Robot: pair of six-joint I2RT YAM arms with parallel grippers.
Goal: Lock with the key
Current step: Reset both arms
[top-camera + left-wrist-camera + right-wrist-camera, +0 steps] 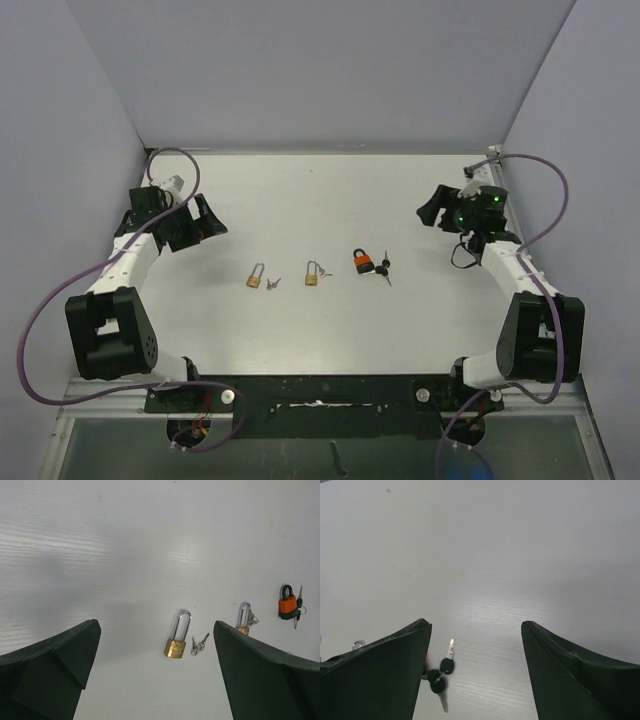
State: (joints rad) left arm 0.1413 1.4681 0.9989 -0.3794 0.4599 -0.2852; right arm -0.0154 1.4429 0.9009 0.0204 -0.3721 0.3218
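Three padlocks lie in a row mid-table. A brass long-shackle padlock [256,276] [178,639] has small silver keys [273,283] [198,644] beside it. A second brass padlock [312,273] [243,618] also has silver keys [326,271] next to it. An orange padlock [360,261] [286,602] lies with black-headed keys [384,268] [440,674] at its right. My left gripper [207,222] [155,672] hovers open at the far left, holding nothing. My right gripper [432,208] [475,672] is open at the far right, empty, above the table beyond the black-headed keys.
Grey walls enclose the white table [330,200] on three sides. Purple cables [550,190] loop beside both arms. The arm bases [320,395] sit on a black rail at the near edge.
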